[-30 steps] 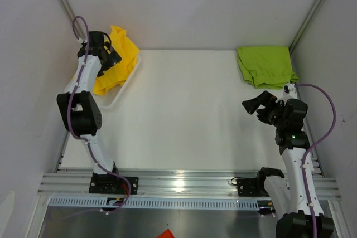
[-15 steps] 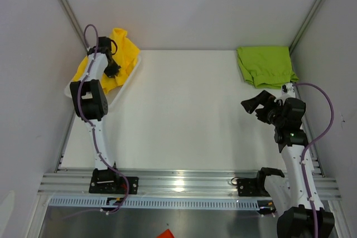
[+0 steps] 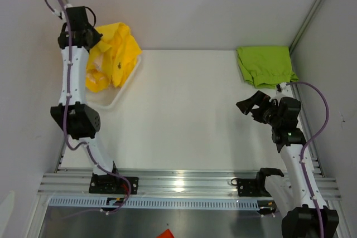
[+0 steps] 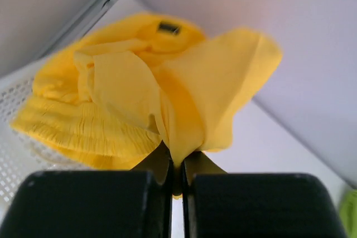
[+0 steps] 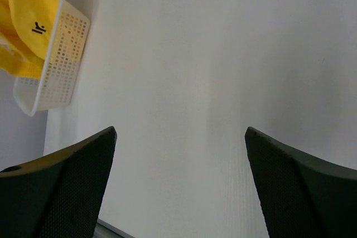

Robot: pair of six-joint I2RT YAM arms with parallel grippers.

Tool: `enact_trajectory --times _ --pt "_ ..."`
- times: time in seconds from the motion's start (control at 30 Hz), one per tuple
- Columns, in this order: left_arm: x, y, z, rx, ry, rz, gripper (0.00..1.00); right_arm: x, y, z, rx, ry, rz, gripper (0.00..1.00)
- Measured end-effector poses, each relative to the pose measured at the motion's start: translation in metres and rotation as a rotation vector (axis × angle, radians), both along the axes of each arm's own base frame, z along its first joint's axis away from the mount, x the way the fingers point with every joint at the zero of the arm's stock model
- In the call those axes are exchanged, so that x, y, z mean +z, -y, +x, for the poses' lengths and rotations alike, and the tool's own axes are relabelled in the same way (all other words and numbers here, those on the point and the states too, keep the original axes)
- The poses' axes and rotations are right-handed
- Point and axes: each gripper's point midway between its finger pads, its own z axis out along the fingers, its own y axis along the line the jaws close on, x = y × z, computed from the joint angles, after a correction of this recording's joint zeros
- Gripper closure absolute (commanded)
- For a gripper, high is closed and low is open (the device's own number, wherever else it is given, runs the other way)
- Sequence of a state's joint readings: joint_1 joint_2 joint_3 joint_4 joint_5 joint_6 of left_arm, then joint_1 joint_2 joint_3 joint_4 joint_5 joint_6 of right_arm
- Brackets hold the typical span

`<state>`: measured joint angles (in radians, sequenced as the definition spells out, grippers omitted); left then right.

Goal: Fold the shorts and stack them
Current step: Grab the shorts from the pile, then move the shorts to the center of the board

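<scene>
Bright yellow shorts (image 3: 115,54) hang bunched above the white mesh basket (image 3: 109,102) at the back left, lifted by my left gripper (image 3: 92,36). In the left wrist view the gripper (image 4: 177,163) is shut on a pinched fold of the yellow shorts (image 4: 156,82), which spread out beyond the fingers. Lime green shorts (image 3: 265,65) lie folded at the back right corner of the table. My right gripper (image 3: 249,103) hovers open just in front of them, and nothing sits between its fingers (image 5: 179,132).
The basket (image 5: 56,65) stands against the left wall with the yellow shorts (image 5: 22,20) drooping over its rim. Walls and metal frame posts close in the left, right and back sides. An aluminium rail runs along the near edge.
My left gripper shut on the yellow shorts in the basket, then rose and swung back left, pulling the shorts up out of it. The right arm barely shifted.
</scene>
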<state>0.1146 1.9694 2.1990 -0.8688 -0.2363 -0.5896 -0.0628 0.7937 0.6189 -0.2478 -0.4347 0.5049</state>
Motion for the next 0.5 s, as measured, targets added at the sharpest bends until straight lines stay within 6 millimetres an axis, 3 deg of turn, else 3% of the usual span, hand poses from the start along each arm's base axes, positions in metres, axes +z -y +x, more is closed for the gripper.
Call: enact_trajectory --times 0.13,0.2,0.3,0.37,0.43,0.5 --pt "0.116 0.023 -0.035 -0.087 0.272 0.036 1.0 0.0 -0.009 -0.002 0.023 -0.004 0.003 0.0" --pt "0.176 0.047 -0.065 -0.149 0.418 0.076 1.0 0.0 -0.014 -0.003 0.031 -0.005 0.003 0.01" --pt "0.269 0.094 -0.123 -0.283 0.672 0.1 1.0 0.001 -0.025 -0.005 0.059 0.0 -0.001 0.01" --pt "0.328 0.109 -0.17 -0.348 0.856 0.099 1.0 0.001 -0.032 -0.006 0.079 0.004 0.0 0.0" --pt "0.373 0.112 -0.217 -0.382 1.02 0.102 1.0 0.003 -0.04 -0.008 0.099 0.009 0.003 0.0" --pt "0.399 0.12 -0.255 -0.434 1.142 0.094 1.0 0.006 -0.048 -0.009 0.123 0.025 0.006 0.01"
